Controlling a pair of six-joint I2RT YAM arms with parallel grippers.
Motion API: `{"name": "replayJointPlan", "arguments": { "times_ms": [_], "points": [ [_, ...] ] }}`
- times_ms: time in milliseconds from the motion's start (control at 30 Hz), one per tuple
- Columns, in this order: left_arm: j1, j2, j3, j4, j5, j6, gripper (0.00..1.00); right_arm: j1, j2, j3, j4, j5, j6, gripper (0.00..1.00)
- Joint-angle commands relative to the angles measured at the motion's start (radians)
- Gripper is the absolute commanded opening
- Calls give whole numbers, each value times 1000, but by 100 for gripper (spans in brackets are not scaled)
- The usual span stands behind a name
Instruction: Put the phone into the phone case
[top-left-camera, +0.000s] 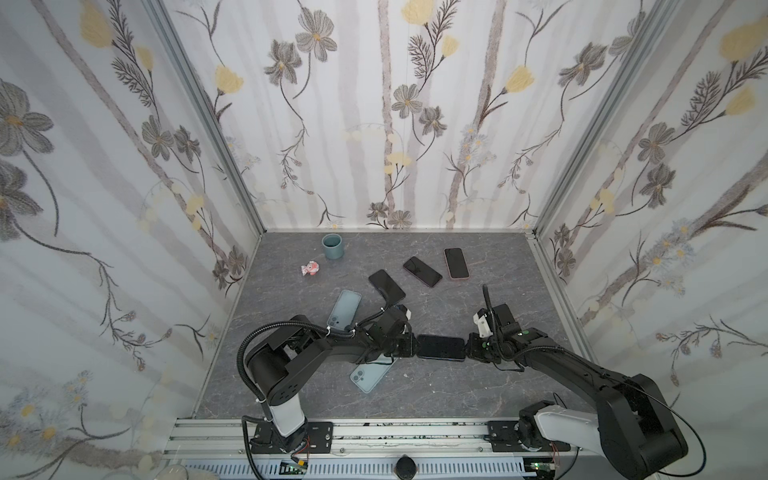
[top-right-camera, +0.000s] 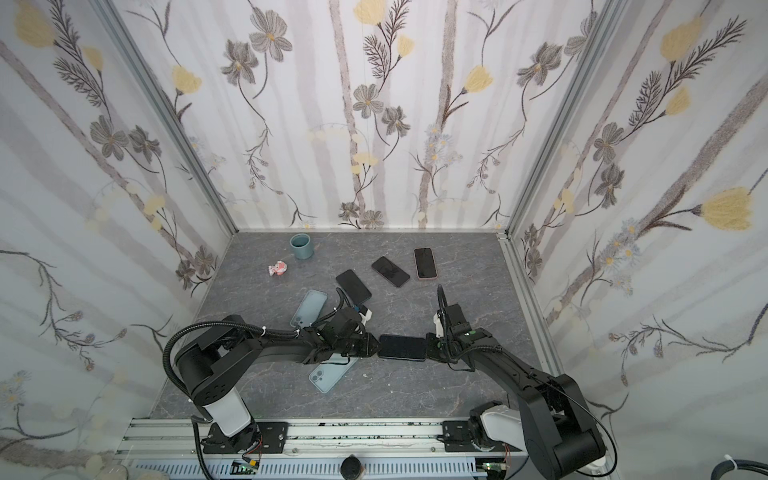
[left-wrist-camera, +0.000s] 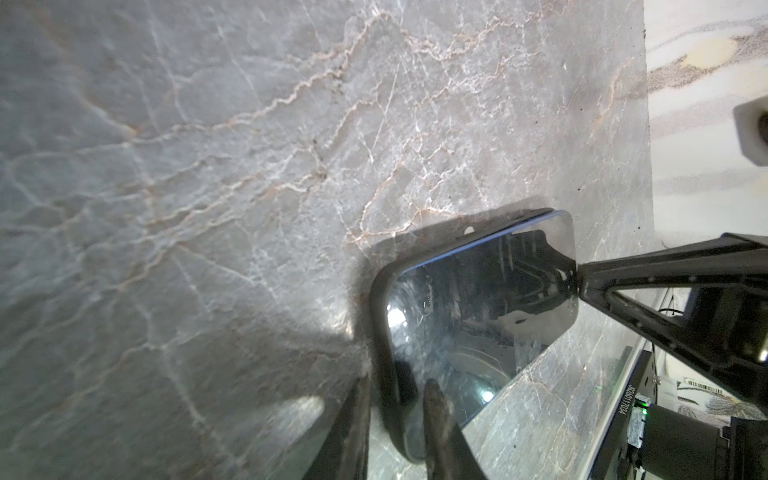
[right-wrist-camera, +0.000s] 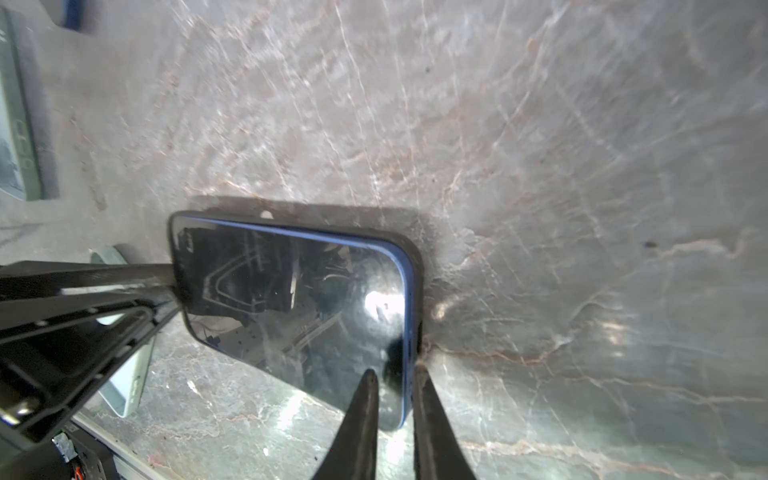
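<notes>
A: Hovering over the table (top-left-camera: 415, 407), toward 6 o'clock from its centre, what hangs between the 2 grippers?

B: 1 bundle, seemingly lifted clear. The left gripper (top-left-camera: 411, 347) pinches its 9 o'clock end and the right gripper (top-left-camera: 469, 348) its 3 o'clock end, each with a finger on the glass and a finger behind.

A: Which step?

B: Seating, I judge. The black phone case (left-wrist-camera: 380, 332) backs the phone (right-wrist-camera: 291, 291), yet a blue edge (right-wrist-camera: 409, 291) stands proud near the right gripper.

A: Next?

B: Probably a firm squeeze at that end until the rim snaps over, without twisting or dropping it.
</notes>
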Motion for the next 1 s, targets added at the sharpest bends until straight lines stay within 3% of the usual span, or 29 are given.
{"name": "replayJointPlan", "arguments": {
  "times_ms": [0, 167, 800, 967],
  "points": [
    [0, 3, -1, -40, -3, -4, 26, 5, 12, -6, 18, -27, -7, 15],
    [0, 2, -5, -36, -1, -8, 26, 12, 22, -17, 15, -27, -7, 8],
    [1, 17, -4, -30, 6, -11, 26, 126, 128, -24, -17, 115, 33, 9],
    [1, 6, -2, -33, -1, -7, 26, 139, 85, 24, -27, 110, 50, 10]
  ]
}}
